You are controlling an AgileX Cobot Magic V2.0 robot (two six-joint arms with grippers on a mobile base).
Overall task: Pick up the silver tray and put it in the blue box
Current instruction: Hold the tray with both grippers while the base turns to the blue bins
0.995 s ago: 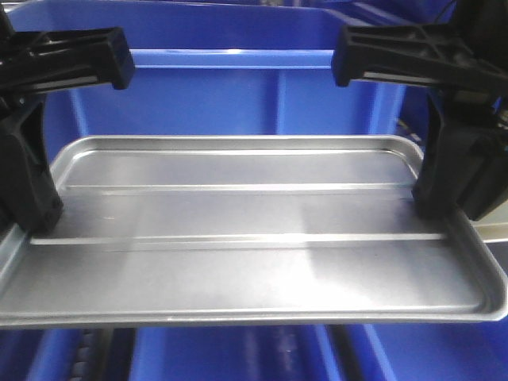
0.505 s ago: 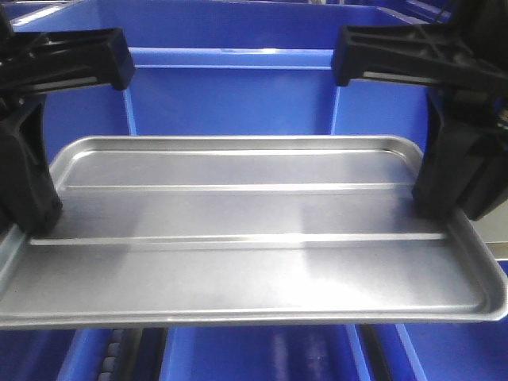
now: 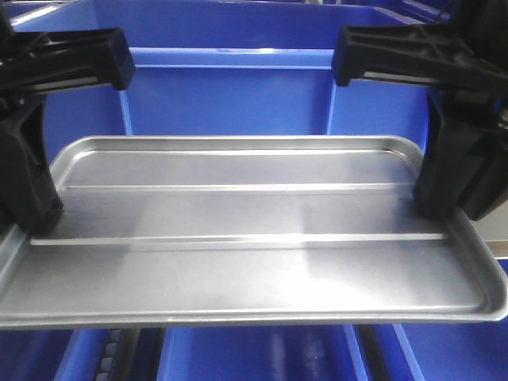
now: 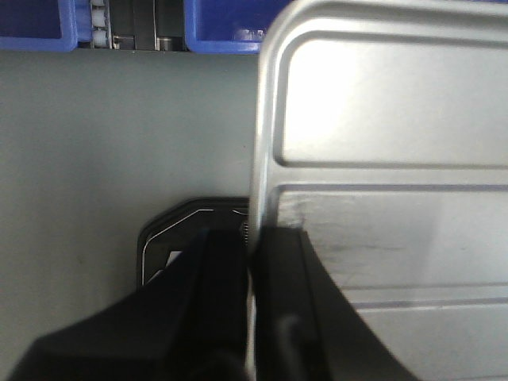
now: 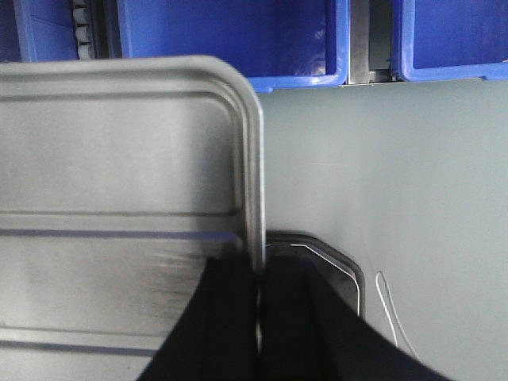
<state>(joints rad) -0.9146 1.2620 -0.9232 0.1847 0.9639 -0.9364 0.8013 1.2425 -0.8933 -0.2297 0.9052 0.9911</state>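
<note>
The silver tray, shiny with two long raised ribs, hangs level in the air across the front view. My left gripper is shut on its left rim and my right gripper is shut on its right rim. In the left wrist view the left gripper pinches the rim of the tray. In the right wrist view the right gripper pinches the rim of the tray. The blue box stands behind and beyond the tray, its rim above the tray's far edge.
More blue crates show below the tray's front edge, in the left wrist view and in the right wrist view. A grey surface lies under both grippers. A dark roller track runs between the lower crates.
The tray stays gripped at both ends. The blue crates behind and below have shifted in the view over the last second, mostly in its first half; little differs since half a second ago.
</note>
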